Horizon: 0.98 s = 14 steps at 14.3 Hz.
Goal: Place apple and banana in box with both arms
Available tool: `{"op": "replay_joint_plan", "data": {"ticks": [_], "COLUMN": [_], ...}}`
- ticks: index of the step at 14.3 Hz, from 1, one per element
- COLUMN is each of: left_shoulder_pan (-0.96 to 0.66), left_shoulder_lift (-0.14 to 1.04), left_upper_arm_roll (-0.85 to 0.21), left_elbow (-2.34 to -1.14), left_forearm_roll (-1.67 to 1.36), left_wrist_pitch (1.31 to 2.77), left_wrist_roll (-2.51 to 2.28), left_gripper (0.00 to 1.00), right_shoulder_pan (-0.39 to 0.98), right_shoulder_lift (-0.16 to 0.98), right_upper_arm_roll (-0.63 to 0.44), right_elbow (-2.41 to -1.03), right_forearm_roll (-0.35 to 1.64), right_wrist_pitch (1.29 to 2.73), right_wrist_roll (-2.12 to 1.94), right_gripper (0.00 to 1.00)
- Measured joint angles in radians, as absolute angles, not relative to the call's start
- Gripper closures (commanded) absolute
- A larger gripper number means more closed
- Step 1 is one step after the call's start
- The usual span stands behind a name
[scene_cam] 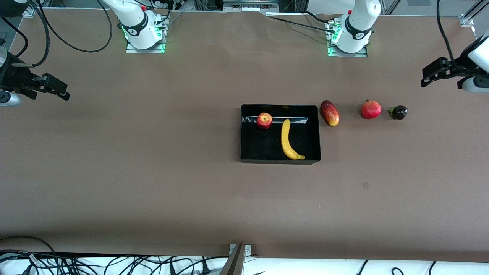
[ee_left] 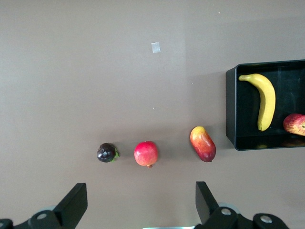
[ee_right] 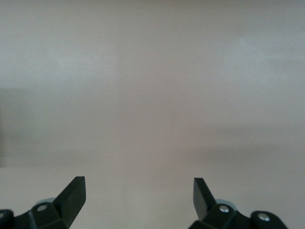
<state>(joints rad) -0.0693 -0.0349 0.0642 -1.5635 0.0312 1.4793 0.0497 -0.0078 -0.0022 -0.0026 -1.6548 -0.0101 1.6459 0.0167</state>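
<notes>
Since both task fruits already lie inside the black box (scene_cam: 280, 160), the job looks done, and the step in hand is simply to draw the left arm clear and keep the right one parked without disturbing anything. Nearest the front camera within the box lies the banana (scene_cam: 287, 140), its curved tip close to the near wall; farther from the camera, close to the box's farther wall, sits the apple (scene_cam: 264, 120), just beside the banana's upper end but not clearly touching it. Outside the box, toward the left arm's end of the table, a red-and-yellow mango (scene_cam: 329, 113), a pomegranate (scene_cam: 371, 109) and a dark mangosteen (scene_cam: 398, 112) stand in a row (none of them belongs in the box, so they should stay put). Each arm is at its own end of the table: the left gripper (ee_left: 138, 200) hovers over bare tabletop near that row, jaws spread wide and holding nothing; the right gripper (ee_right: 138, 195) hangs over bare table, likewise wide and empty.
</notes>
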Motion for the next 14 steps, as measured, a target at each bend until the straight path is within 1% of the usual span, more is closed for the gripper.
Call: {"op": "replay_joint_plan", "data": {"ticks": [7, 14], "left_shoulder_pan": [-0.068, -0.089], "left_shoulder_lift": [-0.095, -0.121], "left_upper_arm_roll": [0.038, 0.014], "left_elbow": [-1.563, -1.563], "left_forearm_roll": [0.031, 0.027], "left_wrist_pitch": [1.477, 1.455], "left_wrist_roll": [0.052, 0.001], "left_gripper": [0.0, 0.0], "right_shoulder_pan": [-0.007, -0.007], "right_shoulder_lift": [-0.002, -0.002], "right_upper_arm_roll": [-0.002, -0.001], "right_elbow": [-1.655, -1.654], "right_forearm_roll": [-0.01, -0.01], "right_wrist_pitch": [1.646, 1.65], "right_wrist_roll": [0.017, 0.017], "right_gripper": [0.0, 0.0]}}
